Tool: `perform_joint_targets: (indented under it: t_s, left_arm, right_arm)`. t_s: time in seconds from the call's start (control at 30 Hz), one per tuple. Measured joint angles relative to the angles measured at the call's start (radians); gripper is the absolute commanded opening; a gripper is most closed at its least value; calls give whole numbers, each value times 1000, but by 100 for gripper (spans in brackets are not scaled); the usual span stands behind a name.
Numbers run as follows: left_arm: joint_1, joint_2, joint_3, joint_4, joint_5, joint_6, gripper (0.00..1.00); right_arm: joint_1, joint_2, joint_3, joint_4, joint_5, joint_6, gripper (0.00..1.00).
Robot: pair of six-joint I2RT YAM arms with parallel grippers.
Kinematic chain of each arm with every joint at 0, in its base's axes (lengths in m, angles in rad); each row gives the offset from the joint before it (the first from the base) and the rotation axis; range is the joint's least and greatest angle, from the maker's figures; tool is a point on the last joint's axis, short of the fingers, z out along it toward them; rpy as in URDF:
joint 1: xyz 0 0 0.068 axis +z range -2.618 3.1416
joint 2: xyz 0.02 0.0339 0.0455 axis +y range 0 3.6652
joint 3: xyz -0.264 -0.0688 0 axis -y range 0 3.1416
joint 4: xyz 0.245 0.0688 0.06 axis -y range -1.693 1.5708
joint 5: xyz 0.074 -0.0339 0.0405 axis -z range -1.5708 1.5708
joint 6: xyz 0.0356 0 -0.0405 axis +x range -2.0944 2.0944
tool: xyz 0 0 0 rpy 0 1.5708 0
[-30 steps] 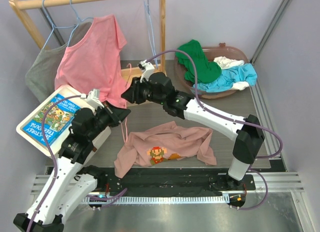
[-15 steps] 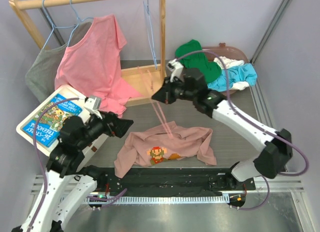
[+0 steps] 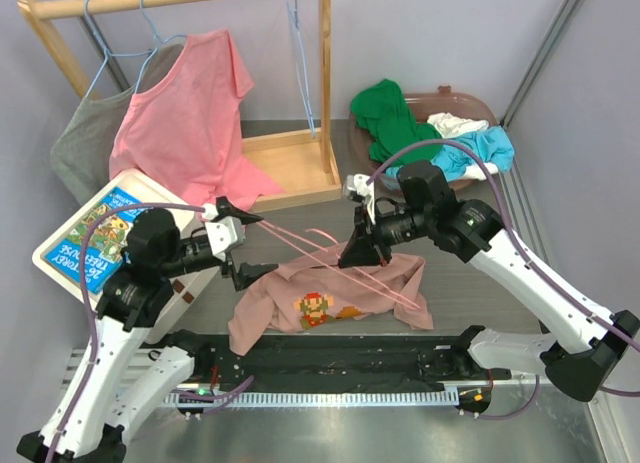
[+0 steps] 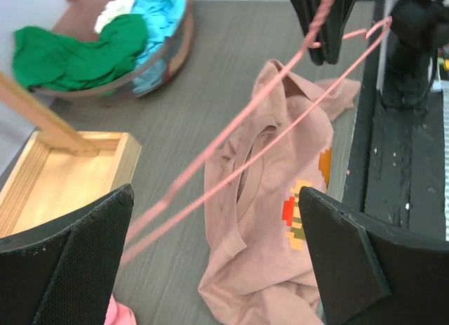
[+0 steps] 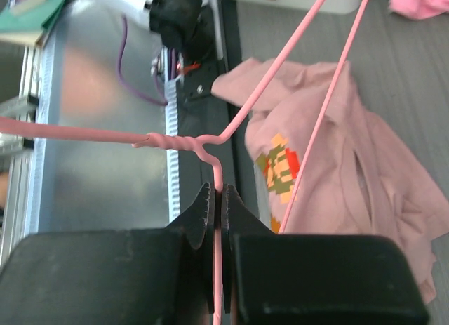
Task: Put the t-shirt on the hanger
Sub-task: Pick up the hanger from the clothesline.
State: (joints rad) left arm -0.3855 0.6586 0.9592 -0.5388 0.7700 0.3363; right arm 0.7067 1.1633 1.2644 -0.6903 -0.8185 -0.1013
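two thin pink wires of the hanger (image 3: 300, 239) run as straight rods above the table, meeting at a tightly twisted neck (image 5: 175, 140). the right gripper (image 3: 357, 253) has its black jaws pinched fully together on the wire just below that twist, as the right wrist view (image 5: 214, 191) shows. the t-shirt (image 3: 330, 293) is soft, matte, dusty pink cloth, lying rumpled and creased on the grey wood-grain table, with its blocky pixel figure facing up. it lies just under the right gripper and to the right of the left gripper (image 3: 243, 241), apart from both.

the left gripper is spread wide, its two flat fingers faced with rough black pads (image 4: 70, 262). in the left wrist view, the hanger (image 4: 238, 120) passes between them (image 4: 216, 199) and over the t-shirt (image 4: 280, 220), up to the right gripper (image 4: 324, 30). the wires are blurred there, and their near end drops out of view beside the left finger, so whether either pad touches the wire cannot be told. the hook runs off the left edge of the right wrist view, where the t-shirt (image 5: 337, 163) lies behind the wires.
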Motion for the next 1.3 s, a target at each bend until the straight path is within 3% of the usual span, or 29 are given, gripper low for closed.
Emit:
perform_joint_targets:
  t_s: [0.23,0.43,0.53,0.57,0.63,0.67,0.73,0.77,0.87,1.17,1.3]
  left_arm:
    - [-47,110,0,-30,98,183,74]
    - [-285,171,-13,-145,41,355,65]
    - [-351,171,-37,-176,11,390,48]
    - [-355,173,-41,-180,3,397,34]
    - [-360,181,-48,-184,-17,403,17]
    - [-360,184,-48,-185,-24,393,1]
    - [-360,189,-49,-183,-43,369,0]
    - [-360,190,-50,-177,-57,349,0]
    - [-360,180,-68,-150,-87,272,0]
    - [-360,129,-156,-48,-152,-7,0]
    - [-360,129,-157,8,-148,-104,0]
  right_arm:
    - [105,-8,2,-180,4,-153,1]
    - [119,5,42,-244,23,-227,1]
    - [124,22,72,-266,33,-264,1]
    - [126,26,76,-271,34,-271,1]
    - [131,35,83,-288,39,-291,1]
    - [133,38,85,-293,42,-299,1]
    - [137,42,86,-305,56,-315,16]
    - [139,42,86,-306,65,-319,37]
    - [141,39,85,-278,136,-298,60]
    - [141,21,68,-99,259,-248,70]
    - [142,21,49,-61,260,-256,69]
